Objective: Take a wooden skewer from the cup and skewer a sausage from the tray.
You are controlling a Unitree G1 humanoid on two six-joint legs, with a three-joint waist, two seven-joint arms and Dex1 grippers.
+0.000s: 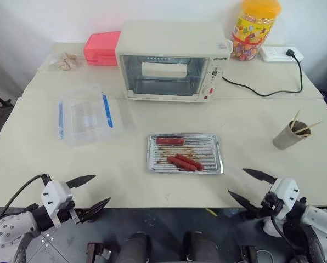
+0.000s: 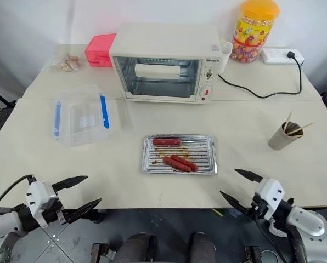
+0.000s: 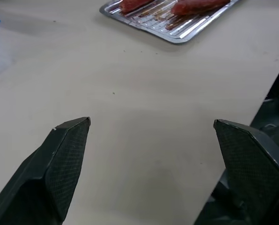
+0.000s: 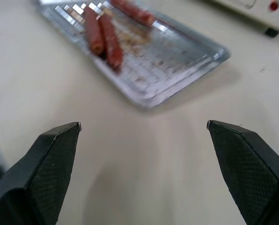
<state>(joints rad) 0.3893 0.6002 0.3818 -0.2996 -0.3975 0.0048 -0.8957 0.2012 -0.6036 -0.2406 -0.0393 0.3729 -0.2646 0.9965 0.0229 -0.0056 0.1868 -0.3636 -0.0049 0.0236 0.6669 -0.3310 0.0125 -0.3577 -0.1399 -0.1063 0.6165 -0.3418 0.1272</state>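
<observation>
A silver ribbed tray (image 1: 209,161) with brown stains lies at the table's middle front and holds three red sausages (image 1: 185,162). A steel cup (image 1: 287,137) with wooden skewers (image 1: 302,127) stands at the right side of the table. My left gripper (image 1: 92,194) hovers open and empty over the front left table edge. Over the front right edge my right gripper (image 1: 251,186) is open too, empty, pointing toward the tray (image 4: 186,61). The sausages (image 4: 104,37) lie ahead of its fingertips.
A white toaster oven (image 1: 172,60) with its cable (image 1: 268,90) stands at the back. A clear plastic box with blue clips (image 1: 84,114) lies at the left. A pink box (image 1: 102,48), an orange-lidded jar (image 1: 255,27) and a power strip (image 1: 281,53) line the back.
</observation>
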